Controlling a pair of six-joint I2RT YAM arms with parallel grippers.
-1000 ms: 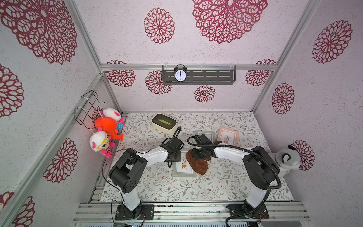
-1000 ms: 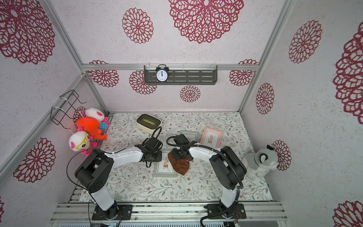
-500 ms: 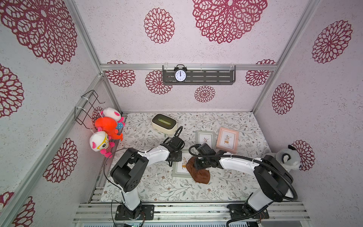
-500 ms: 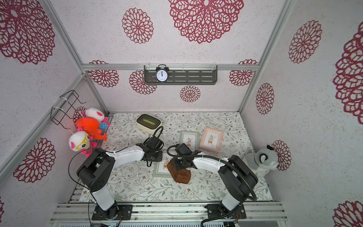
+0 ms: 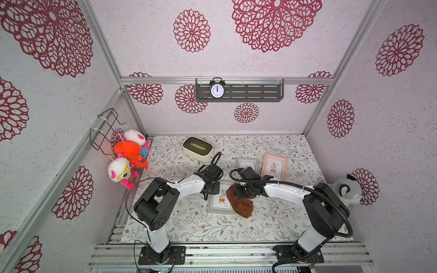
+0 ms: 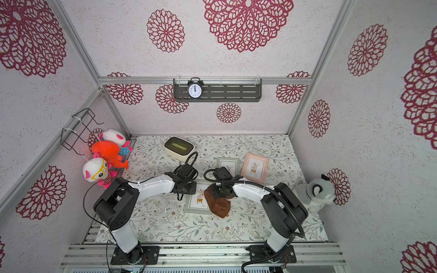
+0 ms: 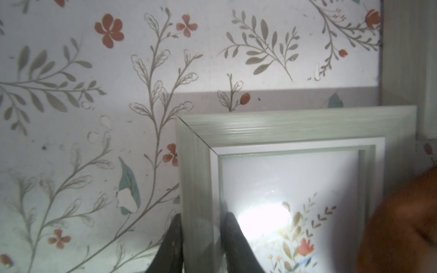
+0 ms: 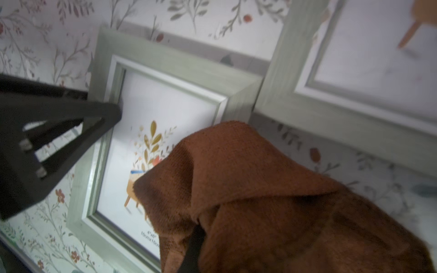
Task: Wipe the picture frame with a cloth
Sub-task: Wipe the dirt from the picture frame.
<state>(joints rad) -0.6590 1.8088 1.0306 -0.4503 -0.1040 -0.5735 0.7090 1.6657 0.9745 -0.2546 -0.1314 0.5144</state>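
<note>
Rust-brown cloth [image 8: 272, 189] bunched in right gripper [image 5: 244, 191], jaws pressed tight on it — draped over one side of green picture frame [image 5: 218, 205], flat on worktop [image 5: 189, 224]. Frame's side rail pinched by left gripper [image 7: 203, 219]. Cloth looks soft, floppy — hold by bunched fold; glass probably slick.

A picture frame [image 5: 220, 201] is seen lying flat near the middle of the desk [image 5: 189, 224], with the cloth [image 5: 242, 205] draped over its right edge. A second frame [image 5: 247, 162] is laid behind it and a third frame [image 5: 274, 166] right of that, while a tissue box [image 5: 198, 149] is set toward the back left corner.
</note>
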